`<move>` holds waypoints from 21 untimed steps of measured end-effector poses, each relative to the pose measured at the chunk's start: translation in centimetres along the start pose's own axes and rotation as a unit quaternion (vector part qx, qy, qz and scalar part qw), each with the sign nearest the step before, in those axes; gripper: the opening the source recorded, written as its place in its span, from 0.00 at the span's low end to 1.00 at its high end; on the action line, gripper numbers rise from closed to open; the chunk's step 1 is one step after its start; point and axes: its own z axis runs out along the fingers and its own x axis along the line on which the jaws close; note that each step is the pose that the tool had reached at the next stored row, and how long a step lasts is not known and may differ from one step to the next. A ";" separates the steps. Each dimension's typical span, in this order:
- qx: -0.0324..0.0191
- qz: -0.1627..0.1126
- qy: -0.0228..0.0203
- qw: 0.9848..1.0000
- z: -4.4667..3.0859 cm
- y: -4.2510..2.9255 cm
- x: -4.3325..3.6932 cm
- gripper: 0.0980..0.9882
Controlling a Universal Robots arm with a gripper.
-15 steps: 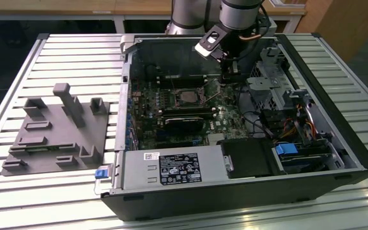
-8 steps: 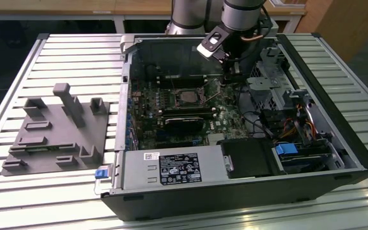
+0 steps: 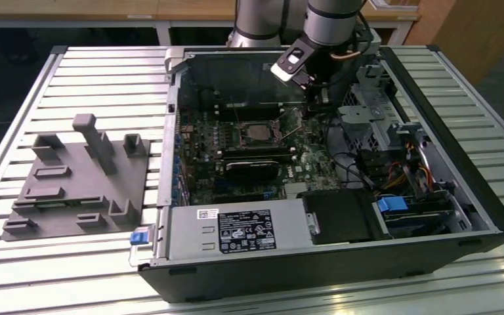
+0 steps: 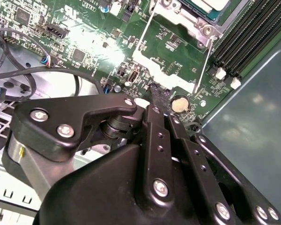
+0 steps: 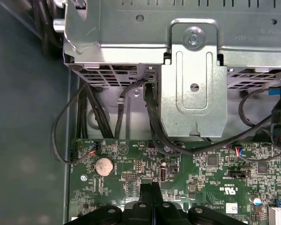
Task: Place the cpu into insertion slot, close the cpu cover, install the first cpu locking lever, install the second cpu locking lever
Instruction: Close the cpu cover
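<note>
Your cpu (image 4: 214, 3) lies in its socket on the green board (image 4: 84, 42), a pale patch well beyond the fingertips in the second wrist view. The cover (image 4: 180, 18) frames it in silvery metal; you can't tell from here whether it is fully down. Two thin wire levers (image 4: 204, 61) run from the socket's corners back toward the jaws, and neither is touched. Your gripper (image 4: 152, 105) has its jaws pressed together and is pinching nothing, its tip close over the board between the socket and the board's edge. A coin battery (image 4: 179, 104) sits just beside the tip, and black memory slots (image 4: 253, 33) lie farther off to that same side. In the first wrist view the same closed gripper (image 5: 152, 190) shows a hairline seam between its fingers, and there you get what lies ahead of the jaws, past the board's edge: a bare metal drive cage (image 5: 192, 79) with black cables (image 5: 61, 136) looping down to the board. The exterior view gives you the wider scene: the gripper (image 3: 312, 104) reaches down into the open computer case (image 3: 322, 272), with a black module (image 3: 252, 169) beyond the socket from the jaws, a grey power supply (image 3: 234, 230) past that, and a grey fixture (image 3: 77, 184) outside the case on the slatted table (image 3: 103, 79).
</note>
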 end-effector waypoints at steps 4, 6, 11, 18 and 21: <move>0.000 0.000 0.000 1.000 0.21 -0.13 0.00 0.01; 0.000 0.000 0.000 1.000 0.20 -0.43 0.00 0.01; 0.000 0.000 0.000 1.000 0.14 -1.65 0.00 0.01; 0.000 0.000 0.000 1.000 0.03 -3.74 -0.01 0.01; 0.000 0.000 0.000 1.000 -0.01 -4.50 -0.01 0.01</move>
